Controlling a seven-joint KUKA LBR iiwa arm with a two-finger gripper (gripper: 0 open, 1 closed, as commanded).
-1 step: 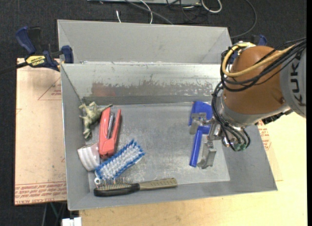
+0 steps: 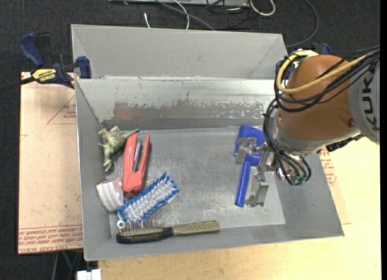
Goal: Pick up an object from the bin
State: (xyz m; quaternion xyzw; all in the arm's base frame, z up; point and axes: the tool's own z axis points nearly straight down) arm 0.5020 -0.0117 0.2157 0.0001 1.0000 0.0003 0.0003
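My gripper (image 2: 257,189) is low at the right side of the bin, under the orange wrist cover. A long blue tool (image 2: 242,183) with a wider blue head lies right beside it on the bin floor, running from the back wall toward the front. The gripper's grey metal parts touch or overlap the tool's right side. I cannot make out whether the tool sits between them.
Along the left side lie a green toy figure (image 2: 111,143), a red stapler (image 2: 136,164), a white cup-like piece (image 2: 109,195), a blue-and-white brush (image 2: 149,198) and a black wire brush with a tan handle (image 2: 169,231). Bare floor separates them from the blue tool.
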